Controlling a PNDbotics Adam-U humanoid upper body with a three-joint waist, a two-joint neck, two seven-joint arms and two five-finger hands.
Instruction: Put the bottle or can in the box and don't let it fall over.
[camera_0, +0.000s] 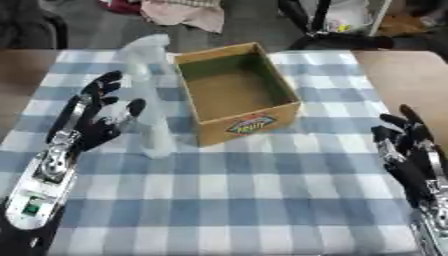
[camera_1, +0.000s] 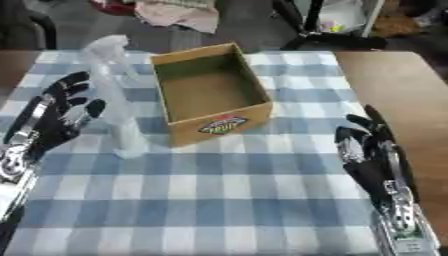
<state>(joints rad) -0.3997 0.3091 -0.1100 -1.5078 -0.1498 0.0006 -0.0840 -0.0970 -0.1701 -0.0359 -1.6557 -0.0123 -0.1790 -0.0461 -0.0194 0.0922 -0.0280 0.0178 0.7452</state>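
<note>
The clear bottle (camera_0: 147, 95) stands upright on the checked cloth (camera_0: 262, 190), just left of the open cardboard box (camera_0: 236, 92). The left hand (camera_0: 92, 117) is beside the bottle, fingers spread and relaxed, not yet closed on it. The right hand (camera_1: 372, 150) rests released, well right of the box. Current step: grasp approach. Next, the left hand probably needs to close round the bottle and lift it vertically over the box wall.

Left hand (camera_0: 92, 117) open beside upright bottle (camera_0: 149, 95).
</note>
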